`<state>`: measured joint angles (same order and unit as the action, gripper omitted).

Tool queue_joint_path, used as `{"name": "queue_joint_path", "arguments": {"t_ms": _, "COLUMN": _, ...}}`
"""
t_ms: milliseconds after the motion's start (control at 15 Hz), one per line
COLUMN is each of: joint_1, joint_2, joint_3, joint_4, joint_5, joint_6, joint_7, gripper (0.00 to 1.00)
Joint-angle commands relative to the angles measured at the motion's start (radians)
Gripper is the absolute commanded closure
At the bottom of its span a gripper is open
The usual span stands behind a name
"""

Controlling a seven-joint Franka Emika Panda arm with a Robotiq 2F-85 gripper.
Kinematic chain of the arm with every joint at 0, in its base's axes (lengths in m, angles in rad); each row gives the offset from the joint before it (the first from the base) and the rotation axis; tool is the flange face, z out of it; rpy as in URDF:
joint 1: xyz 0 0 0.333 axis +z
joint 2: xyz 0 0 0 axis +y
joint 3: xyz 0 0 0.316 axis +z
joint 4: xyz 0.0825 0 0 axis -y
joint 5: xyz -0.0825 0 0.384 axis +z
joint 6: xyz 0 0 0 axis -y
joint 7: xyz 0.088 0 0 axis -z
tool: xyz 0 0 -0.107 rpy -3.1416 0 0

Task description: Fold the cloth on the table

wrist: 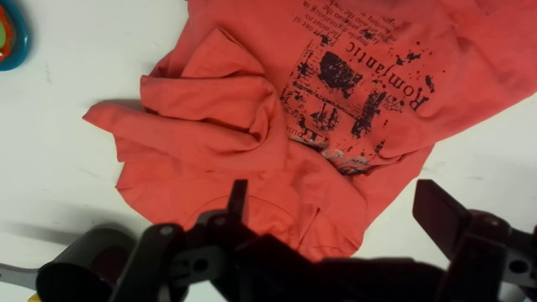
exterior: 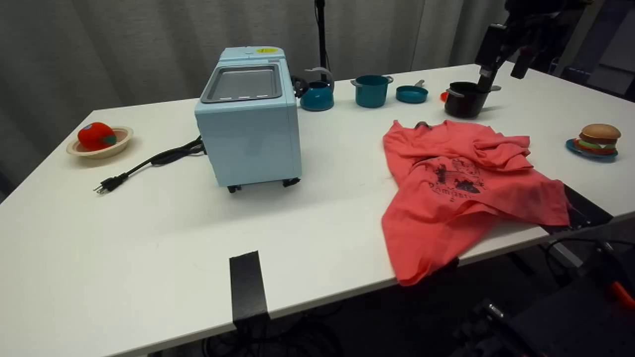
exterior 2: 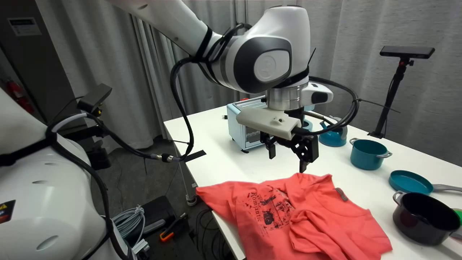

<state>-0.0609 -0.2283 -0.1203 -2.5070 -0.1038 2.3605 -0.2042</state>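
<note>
Hand spread wide, empty; shirt overhangs robot-side edge of surface; pull that way could slide it off.

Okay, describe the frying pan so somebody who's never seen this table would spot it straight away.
On the white table, find the rumpled coral-red shirt. From there toward the grey curtain, the frying pan sits between a teal pot and a black pot. Unlike those deep, two-handled pots, it is shallow, with one long grey handle.
</note>
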Motion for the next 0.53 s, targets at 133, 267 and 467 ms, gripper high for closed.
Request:
{"name": "queue_joint_path", "arguments": {"t_ms": 133, "joint_1": 0.058, "joint_2": 0.115, "joint_3": 0.068, "joint_4": 0.033, "joint_5": 0.042, "joint_6": 0.014, "joint_7": -0.015, "gripper": 0.0}}
{"name": "queue_joint_path", "arguments": {"t_ms": 267, "joint_1": 0.077, "joint_2": 0.16, "joint_3": 0.095, "joint_4": 0.038, "joint_5": 0.049, "joint_6": 0.031, "joint_7": -0.018, "gripper": 0.0}}
{"name": "queue_joint_path", "arguments": {"t_ms": 467, "joint_1": 0.102, "joint_2": 0.232, "joint_3": 0.132, "joint_4": 0.043, "joint_5": 0.068, "joint_6": 0.061, "joint_7": -0.025, "gripper": 0.0}}
